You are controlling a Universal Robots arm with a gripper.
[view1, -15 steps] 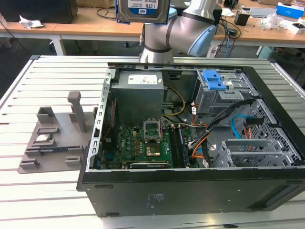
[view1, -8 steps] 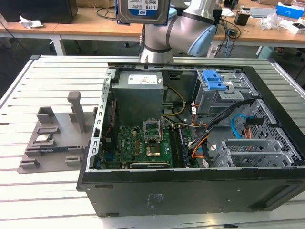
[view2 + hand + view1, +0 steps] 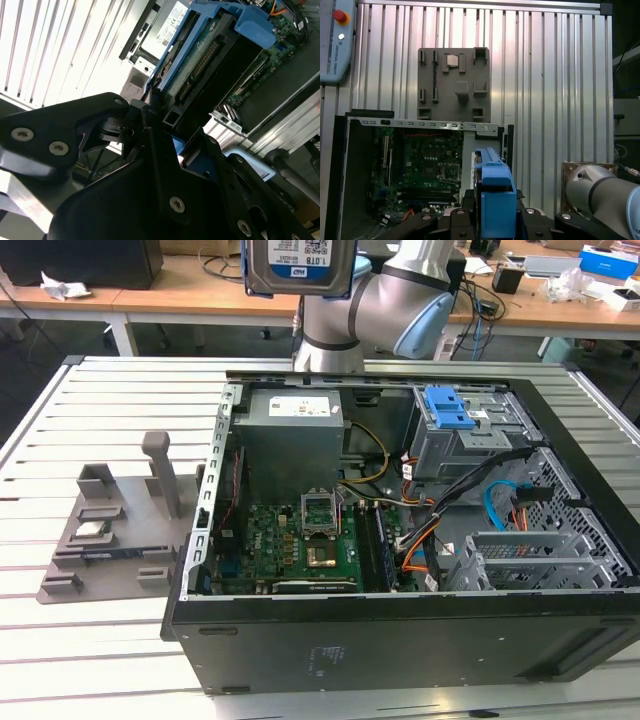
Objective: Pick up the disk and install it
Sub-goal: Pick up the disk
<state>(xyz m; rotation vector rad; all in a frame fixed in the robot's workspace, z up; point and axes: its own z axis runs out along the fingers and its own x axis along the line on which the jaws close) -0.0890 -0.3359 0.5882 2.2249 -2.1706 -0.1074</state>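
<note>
Hand (image 3: pixel 167 125) grips the disk (image 3: pixel 298 265) high over the open computer case (image 3: pixel 400 650), and any slip at that edge hold could drop it onto the circuit board (image 3: pixel 285 540).

Exterior view: even, diffuse overhead light, soft shadows, computer case (image 3: pixel 400 640) interior slightly darker. Second wrist view: slatted table (image 3: pixel 45 45) blown out white, gripper (image 3: pixel 167 117) body near-black and underexposed, the disk (image 3: pixel 200 50) mid-toned. First wrist view: flat light, mild sheen on the slats.
</note>
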